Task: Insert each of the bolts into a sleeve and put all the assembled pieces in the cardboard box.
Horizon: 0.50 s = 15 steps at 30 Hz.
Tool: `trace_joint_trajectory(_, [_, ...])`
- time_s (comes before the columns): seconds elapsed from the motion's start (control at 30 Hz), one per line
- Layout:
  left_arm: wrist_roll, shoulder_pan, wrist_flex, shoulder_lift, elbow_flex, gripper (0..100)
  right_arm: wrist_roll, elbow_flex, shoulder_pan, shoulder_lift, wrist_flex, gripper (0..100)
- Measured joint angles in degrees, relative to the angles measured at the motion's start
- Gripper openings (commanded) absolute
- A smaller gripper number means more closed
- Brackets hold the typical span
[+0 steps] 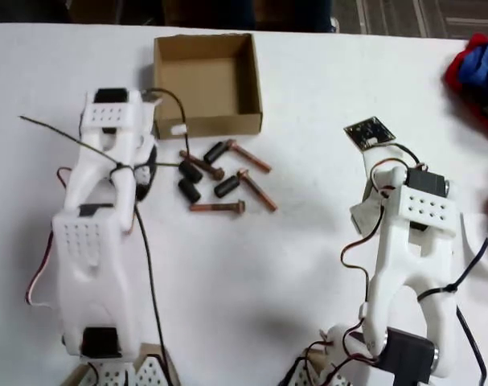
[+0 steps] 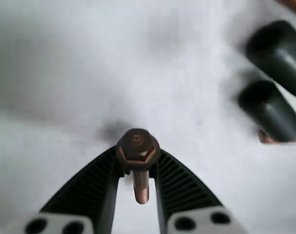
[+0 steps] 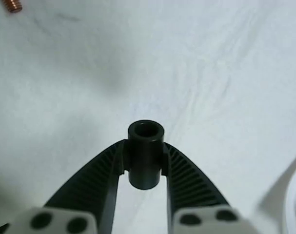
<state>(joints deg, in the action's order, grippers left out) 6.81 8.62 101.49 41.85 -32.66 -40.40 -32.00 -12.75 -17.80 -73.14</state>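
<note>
Bolt (image 2: 137,146) — head outward in left gripper (image 2: 138,157) | sleeve (image 3: 146,163) — bore outward, right gripper (image 3: 145,150)

This looks like a robotics lab bench or hobby workshop: a table (image 1: 308,80) under white cloth carries a left arm (image 1: 95,241) and a right arm (image 1: 408,257) of white printed plastic with servo wires (image 1: 149,273) hanging loose, a bare circuit board (image 1: 369,133), scattered bolts (image 1: 258,190), sleeves (image 1: 189,190) and a cardboard box (image 1: 207,125)
</note>
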Motion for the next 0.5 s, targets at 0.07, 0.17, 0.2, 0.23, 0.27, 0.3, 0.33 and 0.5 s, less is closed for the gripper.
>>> trace_joint_trajectory(0.07, [0.0, -0.88, 0.0, -6.24, 4.4, 3, 0.0, 0.0, 0.0, 0.0, 0.44, 2.2])
trace_joint_trajectory(0.17, [0.0, -2.46, 0.0, -16.62, 11.34, 3, 0.0, 0.0, 0.53, 0.0, 1.76, 2.2])
trace_joint_trajectory(0.2, [0.0, -2.73, 0.0, -20.13, 13.45, 3, 0.26, 0.0, 1.23, 0.0, 2.2, 2.2])
trace_joint_trajectory(0.23, [0.0, -3.25, 0.0, -23.65, 15.21, 3, 0.88, 0.0, 2.2, 0.0, 2.73, 2.2])
trace_joint_trajectory(0.27, [0.0, -3.78, 0.0, -27.16, 16.44, 3, 2.29, 0.0, 3.16, 0.0, 3.43, 2.2])
trace_joint_trajectory(0.3, [0.0, -4.4, -0.09, -30.68, 17.58, 3, 4.13, -0.18, 4.22, -0.26, 4.4, 2.2])
trace_joint_trajectory(0.33, [0.0, -5.1, -0.53, -34.29, 18.55, 3, 6.15, -0.62, 5.27, -0.97, 5.63, 2.2])
trace_joint_trajectory(0.5, [-0.09, -7.21, -8.0, -51.08, 24.88, 3, 12.48, -9.41, 12.04, -10.37, 16.09, 2.2])
